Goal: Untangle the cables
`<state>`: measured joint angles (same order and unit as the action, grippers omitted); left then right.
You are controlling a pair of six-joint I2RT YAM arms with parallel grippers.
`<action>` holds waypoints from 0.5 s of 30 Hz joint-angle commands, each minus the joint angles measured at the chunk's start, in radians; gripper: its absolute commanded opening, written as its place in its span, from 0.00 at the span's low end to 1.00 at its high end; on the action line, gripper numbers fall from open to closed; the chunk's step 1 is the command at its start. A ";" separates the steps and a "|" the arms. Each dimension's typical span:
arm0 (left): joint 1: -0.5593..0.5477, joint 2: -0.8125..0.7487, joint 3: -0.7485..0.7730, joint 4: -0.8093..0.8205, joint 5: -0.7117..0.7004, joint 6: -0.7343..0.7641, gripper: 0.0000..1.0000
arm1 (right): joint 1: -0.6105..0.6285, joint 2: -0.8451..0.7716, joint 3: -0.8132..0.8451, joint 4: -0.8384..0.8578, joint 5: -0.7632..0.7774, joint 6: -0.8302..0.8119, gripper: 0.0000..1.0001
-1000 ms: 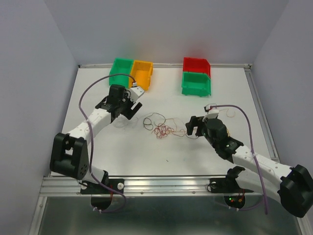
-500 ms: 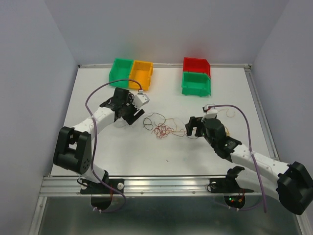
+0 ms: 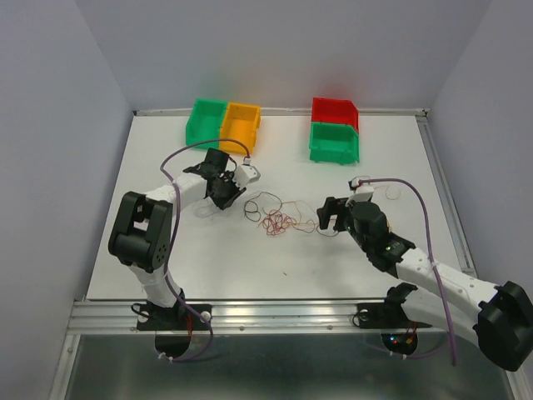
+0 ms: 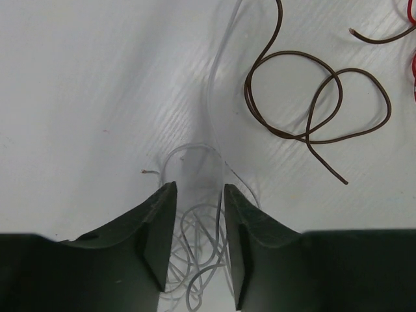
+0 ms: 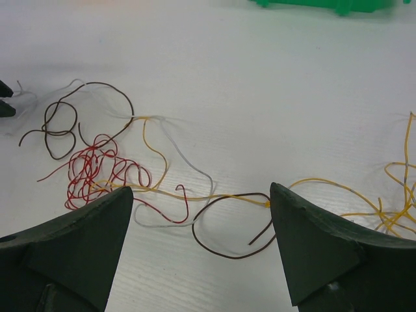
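The cables lie tangled mid-table: red coils, a yellow strand, a whitish strand and dark brown loops. A separate whitish bundle lies between the fingers of my left gripper, whose jaws stand narrowly apart around it without visibly pinching it. A brown loop lies just ahead to its right. My right gripper hangs wide open over the yellow and brown strands, holding nothing.
At the back stand a green bin beside an orange bin, and a red bin behind another green bin. More yellow cable lies right of the right gripper.
The left arm has swung its elbow inward and its jaws have narrowed from wide open around the whitish bundle. The right arm has barely moved.
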<state>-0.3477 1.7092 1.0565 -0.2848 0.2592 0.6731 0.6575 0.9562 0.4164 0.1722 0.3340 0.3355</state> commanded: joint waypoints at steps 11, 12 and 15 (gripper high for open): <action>-0.005 -0.244 0.284 -0.230 0.037 -0.026 0.00 | 0.001 -0.034 0.004 0.139 -0.068 -0.064 0.91; -0.005 -0.273 0.392 -0.269 0.023 -0.050 0.00 | 0.002 -0.031 -0.005 0.201 -0.138 -0.090 0.91; -0.007 -0.377 0.555 -0.292 0.003 -0.107 0.00 | 0.002 -0.020 -0.036 0.326 -0.242 -0.125 0.91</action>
<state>-0.3477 1.5494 1.3884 -0.5404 0.2714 0.6380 0.6575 0.9421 0.4122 0.2672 0.2497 0.2836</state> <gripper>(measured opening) 0.037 0.906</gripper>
